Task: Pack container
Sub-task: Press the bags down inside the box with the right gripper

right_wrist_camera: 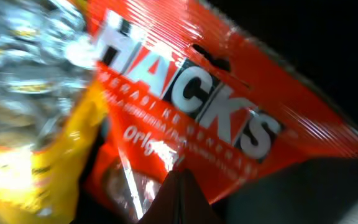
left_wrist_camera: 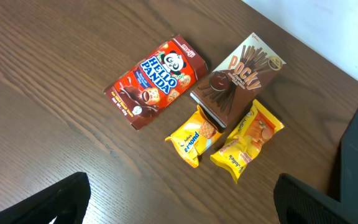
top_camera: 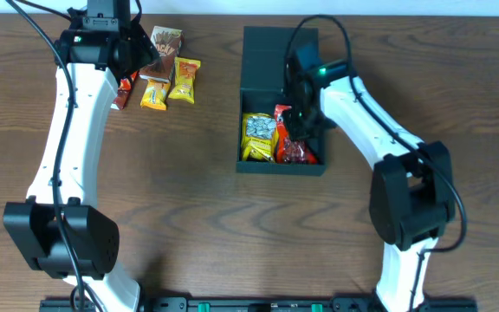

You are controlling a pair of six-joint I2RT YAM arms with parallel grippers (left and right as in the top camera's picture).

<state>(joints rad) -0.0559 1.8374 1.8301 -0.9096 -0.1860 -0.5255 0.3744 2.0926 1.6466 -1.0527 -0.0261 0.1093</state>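
**Operator:** Cardboard, matte dark green-grey: where does the container (top_camera: 281, 167) stand?

**Technician:** Upper centre of the overhead view, on the wooden worktop (top_camera: 189, 208). Its hinged lid (top_camera: 262, 54) lies open toward the top edge of the frame. Inside are a yellow-and-silver packet (top_camera: 258, 134) and a red Hacks packet (right_wrist_camera: 229, 112).

**Operator:** Gripper states?

**Technician:** The right gripper (right_wrist_camera: 179, 194) is inside the container, jaws clenched tight, tip at the red Hacks packet. Whether film is nipped between the jaws cannot be told. The left gripper (left_wrist_camera: 185, 210) is released, jaws wide, above the Hello Panda packet (left_wrist_camera: 154, 81) and the Pocky box (left_wrist_camera: 238, 74) at upper left of the overhead view. It touches nothing.

**Operator:** How will the container handle?

**Technician:** Judged light and moderately stiff. The thin walls likely flex under a pinch, and the base probably slides on the smooth wood when pushed. Recommended hold: the rim of a side wall, one jaw inside and one outside, clear of the packets. For closing, take the lid at its free edge and swing it about the hinge. Brace the body, or it may skate.
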